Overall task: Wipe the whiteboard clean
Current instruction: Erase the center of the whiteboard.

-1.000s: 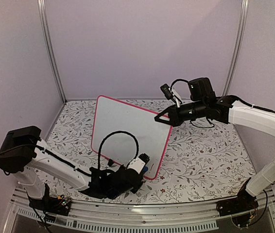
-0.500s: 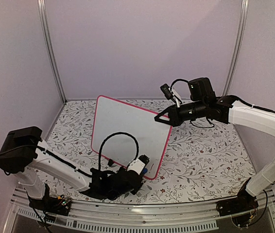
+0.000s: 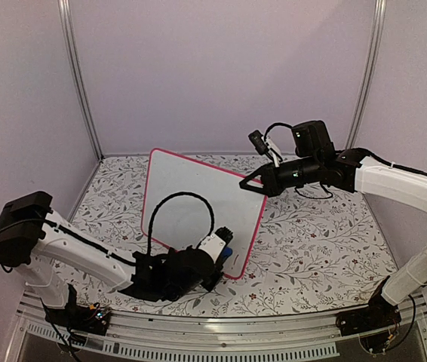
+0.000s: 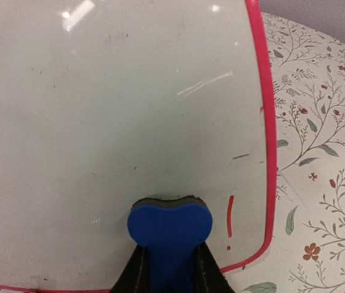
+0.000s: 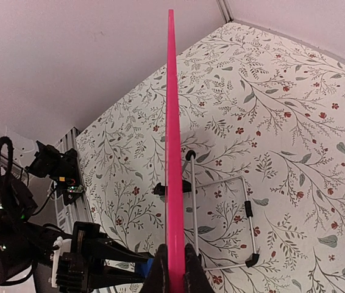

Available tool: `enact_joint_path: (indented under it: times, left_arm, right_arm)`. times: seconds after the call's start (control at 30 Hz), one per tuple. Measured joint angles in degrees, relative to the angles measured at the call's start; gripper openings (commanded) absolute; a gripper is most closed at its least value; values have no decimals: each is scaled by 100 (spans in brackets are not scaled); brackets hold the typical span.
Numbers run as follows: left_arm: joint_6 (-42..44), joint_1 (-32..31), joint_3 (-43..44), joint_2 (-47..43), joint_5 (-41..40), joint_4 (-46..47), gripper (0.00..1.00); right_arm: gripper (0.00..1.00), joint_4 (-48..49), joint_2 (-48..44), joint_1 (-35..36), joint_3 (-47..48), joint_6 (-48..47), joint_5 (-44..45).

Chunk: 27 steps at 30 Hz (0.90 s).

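The whiteboard [image 3: 198, 207] stands upright on the table, white with a pink-red frame. My right gripper [image 3: 248, 181] is shut on its top right corner, and in the right wrist view the frame edge [image 5: 172, 152] runs straight up between the right gripper [image 5: 174, 268] jaws. My left gripper [image 4: 169, 271] is shut on a blue eraser [image 4: 170, 229], whose dark felt presses against the board's face [image 4: 111, 122] near the lower right corner. A short red stroke [image 4: 230, 216] with a dot below it shows just right of the eraser. The left gripper [image 3: 221, 253] sits low in front of the board.
A wire stand [image 5: 221, 213] with black feet props the board from behind. The floral tablecloth [image 3: 311, 241] covers the table. Metal posts [image 3: 78, 75] rise at the back corners, and a rail [image 3: 221, 332] runs along the near edge.
My left gripper has moved with the eraser a little up across the board's lower part. The right arm and the board have stayed still.
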Motion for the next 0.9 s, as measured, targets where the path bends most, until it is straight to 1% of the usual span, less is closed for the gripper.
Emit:
enact_joint_path:
  times: [0.2, 0.37, 0.9]
  left_arm:
    - [240, 44, 190, -142, -2, 146, 0]
    - [256, 35, 219, -170, 68, 144, 0]
    - [-197, -114, 212, 186, 179, -122, 0]
  right_arm:
    - [0, 2, 0, 4, 0, -4, -2]
    - [0, 2, 0, 7, 0, -4, -2]
    - [0, 2, 0, 7, 0, -2, 0]
